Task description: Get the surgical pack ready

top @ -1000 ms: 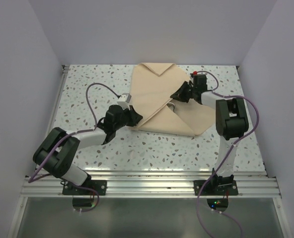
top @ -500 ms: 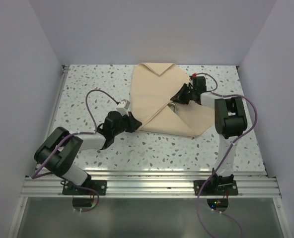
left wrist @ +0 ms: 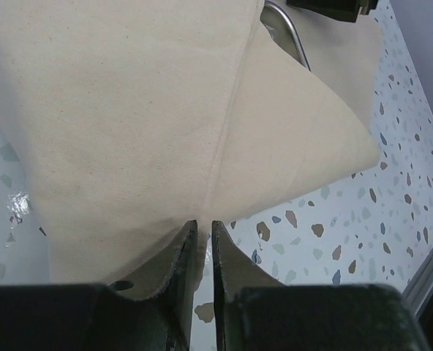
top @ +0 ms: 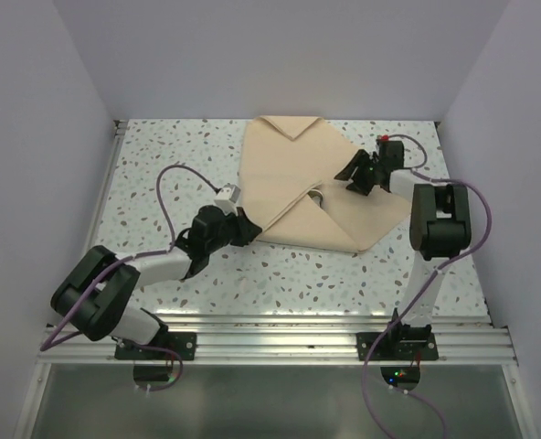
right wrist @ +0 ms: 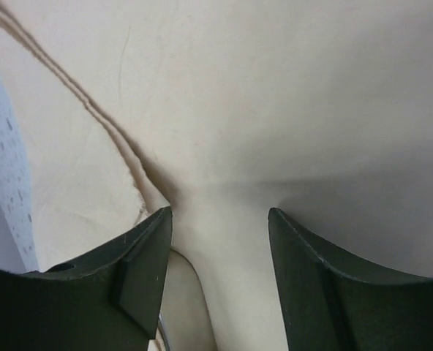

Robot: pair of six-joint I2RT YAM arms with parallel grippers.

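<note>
Toward the far middle of the desk (top: 161,155), the surgical pack (top: 284,169) is lying as a half-folded tan bundle, with a sliver of its steel tray (top: 318,195) showing at the gap where the flaps meet. The right tool (top: 355,174) is hovering directly over the cloth just right of that gap, its jaws standing wide apart and gripping nothing. The left tool (top: 243,226) is sitting at the bundle's near-left edge, jaws nearly together; whether a cloth edge is pinched between them I cannot tell. One loose flap is spreading from under the right tool toward the near right, so the right arm is looking the nearer one for folding it across the tray.
</note>
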